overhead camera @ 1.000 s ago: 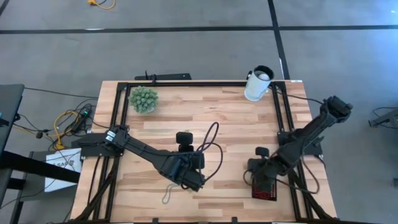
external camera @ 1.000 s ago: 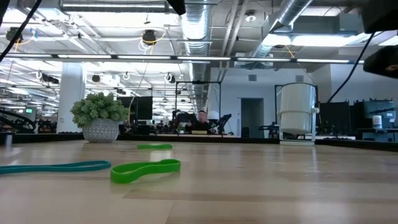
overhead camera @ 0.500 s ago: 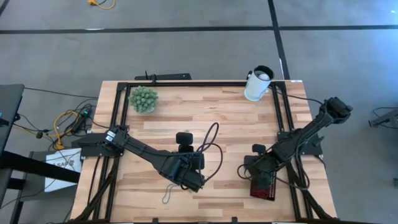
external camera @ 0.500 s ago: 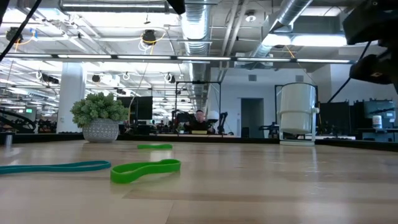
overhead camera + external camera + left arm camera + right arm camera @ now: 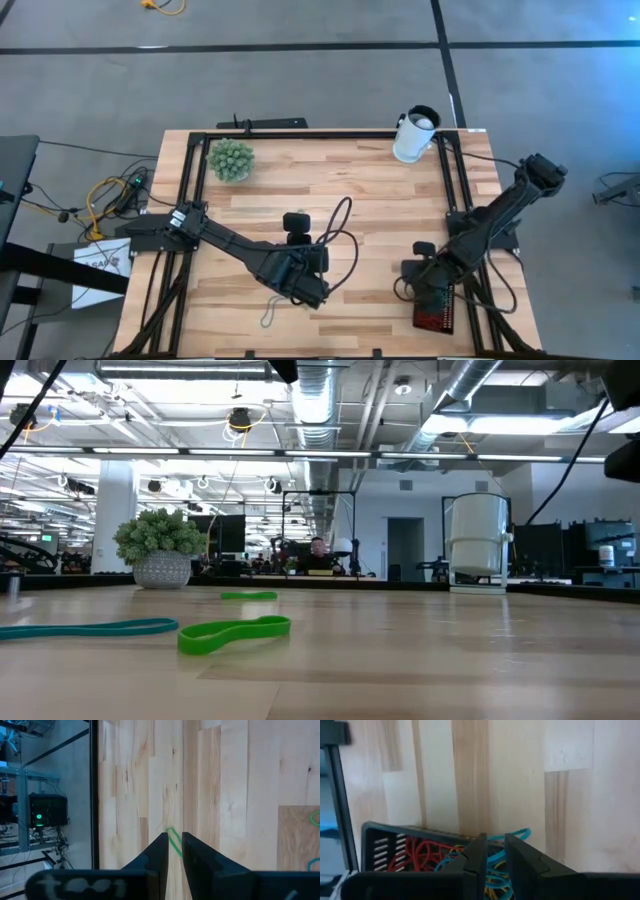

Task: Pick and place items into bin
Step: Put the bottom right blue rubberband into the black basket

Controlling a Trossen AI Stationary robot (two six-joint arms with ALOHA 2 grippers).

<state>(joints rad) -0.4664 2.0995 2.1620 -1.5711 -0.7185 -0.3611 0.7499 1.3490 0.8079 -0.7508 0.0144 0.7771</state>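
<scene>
Left arm stretched diagonally from its base at the table's left edge toward the front centre, wrist high. Left gripper (image 5: 173,844) tilted down well above the tabletop, fingers (image 5: 159,851) nearly together, only a slim gap between the tips. Right arm folded in from the right edge, elbow high, forearm angled down and inward. Right gripper (image 5: 494,849) near the front right corner, fingers (image 5: 477,851) close-set with a narrow slot between.

Since half a second ago the right gripper (image 5: 418,283) has swung back toward the table's near right corner, away from the white cup (image 5: 414,134). The black bin (image 5: 436,308) has shifted with it, now slightly farther from the cup and nearer the table's right edge.
</scene>
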